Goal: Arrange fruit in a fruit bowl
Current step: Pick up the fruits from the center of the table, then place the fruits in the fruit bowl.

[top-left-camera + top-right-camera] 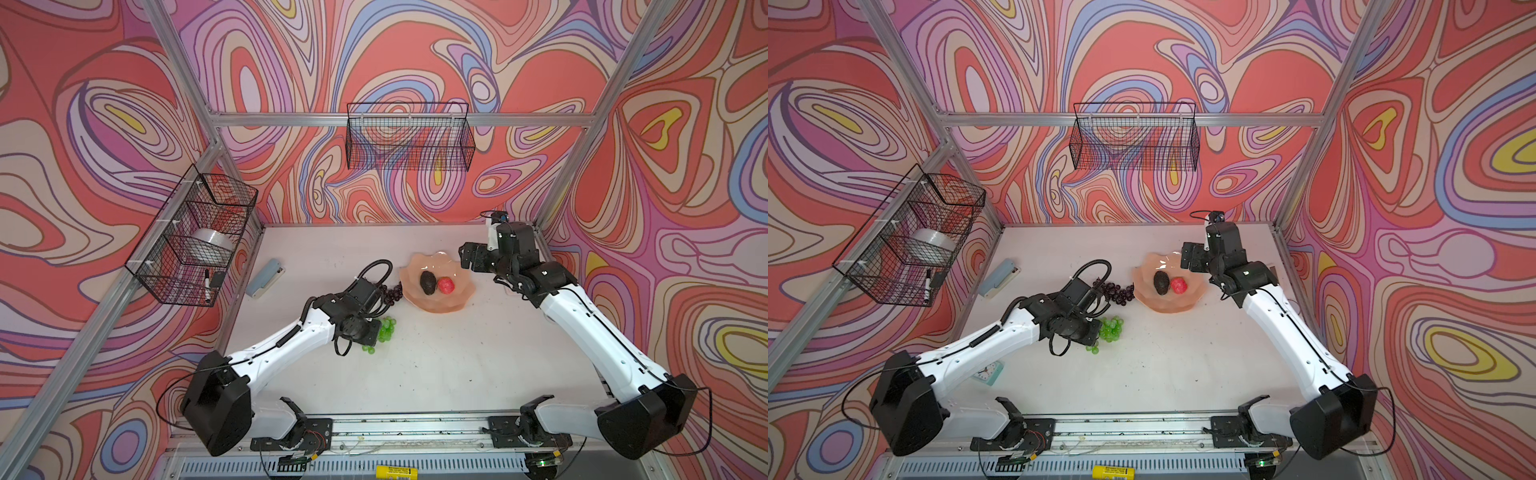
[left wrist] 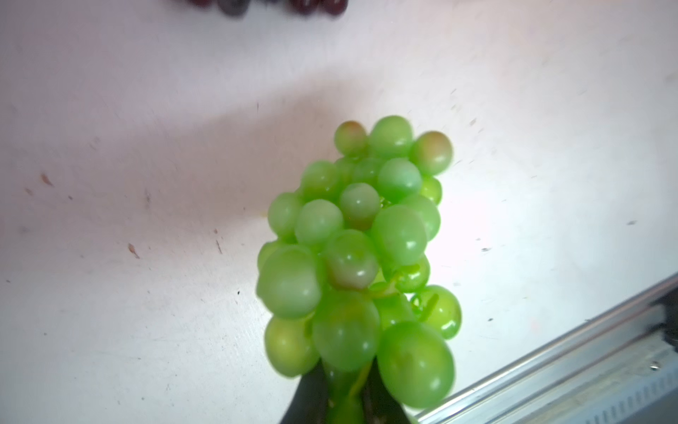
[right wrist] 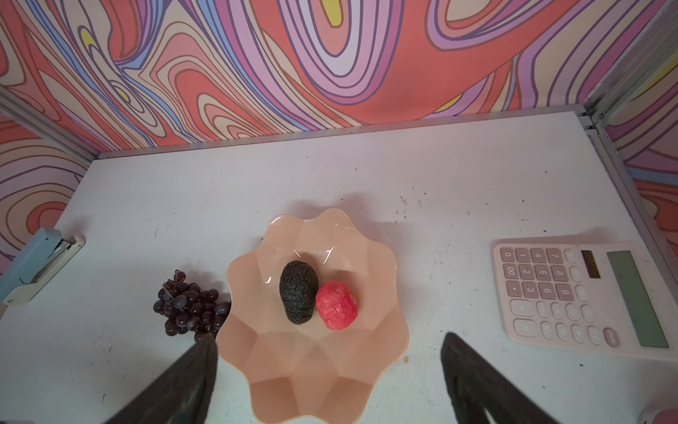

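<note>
One fruit bowl (image 3: 312, 385) held two of four fruits, the avocado-like oval (image 3: 298, 292) and red fruit (image 3: 336, 304), touching; the purple grape bunch (image 3: 190, 308) lay against its left rim. The left gripper (image 2: 345, 389) was clamped on the green grape bunch (image 2: 352, 257), seemingly at its stem end, near-left of the bowl; the right gripper (image 3: 329, 337) gaped empty by its far-right rim.

hidden and cropped fruit

in both top views the left arm (image 1: 291, 336) hid part of the green grape bunch (image 1: 386, 326). in the left wrist view the dark purple grape bunch (image 2: 271, 5) was blurred and cropped.
</note>
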Robot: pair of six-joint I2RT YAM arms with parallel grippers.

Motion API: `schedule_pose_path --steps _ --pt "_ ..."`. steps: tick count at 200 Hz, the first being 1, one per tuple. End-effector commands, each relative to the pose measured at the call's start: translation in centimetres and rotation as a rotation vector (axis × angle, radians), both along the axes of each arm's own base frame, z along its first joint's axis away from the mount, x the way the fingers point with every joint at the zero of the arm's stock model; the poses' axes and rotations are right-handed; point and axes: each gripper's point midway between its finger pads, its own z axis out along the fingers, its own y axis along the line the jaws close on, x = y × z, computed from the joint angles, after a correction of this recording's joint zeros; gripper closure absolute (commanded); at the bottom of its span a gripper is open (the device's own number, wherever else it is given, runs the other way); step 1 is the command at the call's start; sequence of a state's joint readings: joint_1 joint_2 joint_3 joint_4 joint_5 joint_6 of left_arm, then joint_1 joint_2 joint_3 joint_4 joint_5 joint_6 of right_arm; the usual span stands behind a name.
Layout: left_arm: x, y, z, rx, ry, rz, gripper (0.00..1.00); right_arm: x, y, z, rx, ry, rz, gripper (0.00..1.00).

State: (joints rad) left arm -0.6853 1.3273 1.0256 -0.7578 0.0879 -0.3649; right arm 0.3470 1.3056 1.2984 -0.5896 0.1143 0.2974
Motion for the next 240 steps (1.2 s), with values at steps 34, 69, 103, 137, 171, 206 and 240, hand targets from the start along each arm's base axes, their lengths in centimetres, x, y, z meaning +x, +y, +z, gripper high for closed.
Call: schedule_pose_path --steps 34,69,103,137,171,206,240 --pt "1.8 -2.5 6.8 -0.123 -0.126 -0.074 0.89 0.3 -0.5 -0.9 -0.002 0.015 -0.022 0.02" --pt "4.1 -5.0 10.2 -0.197 -0.206 -0.109 0.89 -0.2 -1.4 -0.8 -0.005 0.012 -0.047 0.02" --pt "6.7 -7.6 11.2 -0.221 -0.228 -0.144 0.9 -0.9 -2.4 -0.3 -0.005 0.006 -0.067 0.02" --pt "9.1 -10.6 11.8 -0.282 -0.253 -0.183 0.9 -1.5 -3.2 0.0 -0.013 0.002 -0.083 0.02" --pt "11.8 -13.7 11.3 -0.322 -0.26 -0.211 0.9 -2.1 -3.7 0.1 -0.016 0.0 -0.094 0.02" --pt "14.1 -16.2 8.8 -0.345 -0.24 -0.224 0.9 -2.4 -4.0 -0.2 -0.02 0.005 -0.101 0.02" --pt "15.6 -17.6 5.2 -0.347 -0.209 -0.211 0.9 -2.2 -4.0 -0.6 -0.017 0.012 -0.101 0.02"
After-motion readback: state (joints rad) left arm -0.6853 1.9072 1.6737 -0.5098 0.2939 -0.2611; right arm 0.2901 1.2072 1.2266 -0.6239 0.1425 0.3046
